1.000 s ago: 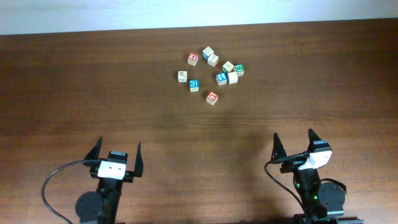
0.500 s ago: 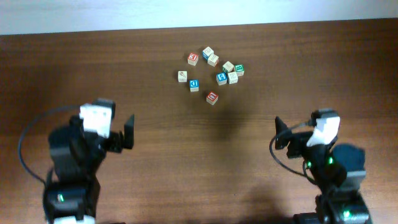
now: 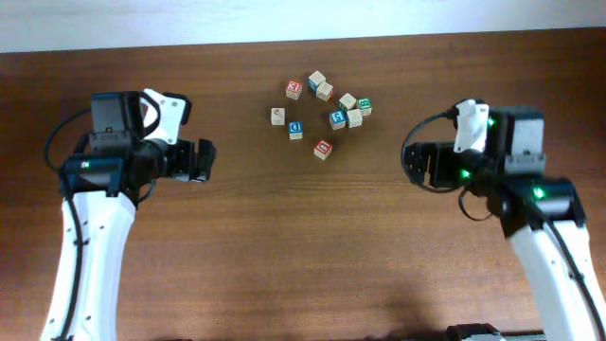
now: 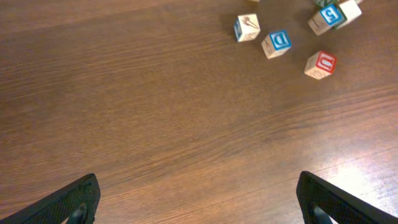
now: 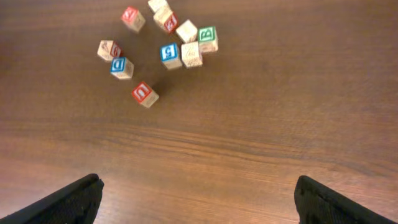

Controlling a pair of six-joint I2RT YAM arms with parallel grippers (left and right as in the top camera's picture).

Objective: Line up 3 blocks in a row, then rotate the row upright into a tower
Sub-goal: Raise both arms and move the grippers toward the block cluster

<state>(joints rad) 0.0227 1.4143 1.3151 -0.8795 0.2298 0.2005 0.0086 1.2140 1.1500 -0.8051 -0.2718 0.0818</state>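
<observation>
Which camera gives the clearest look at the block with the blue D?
The left wrist view: the D block appears largest there, its letter readable. The right wrist view shows it smaller; overhead it is a tiny blue-topped cube.

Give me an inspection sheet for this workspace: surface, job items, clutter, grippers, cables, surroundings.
Surface: brown wood-grain table, no spills or damage seen.
Job's things: blue D block, red U block and pale cream block stand apart from each other on the near side of the cluster; none is held.
Clutter: seven other cubes behind them, among them a green-lettered cube and a blue-lettered cube.
Grippers: left gripper and right gripper are both open and empty, either side of the cluster, touching nothing.
Cables: black cable loops beside the left arm, second cable at the right wrist; both are away from the blocks.
Surroundings: pale strip beyond the far table edge; nothing else seen.
</observation>
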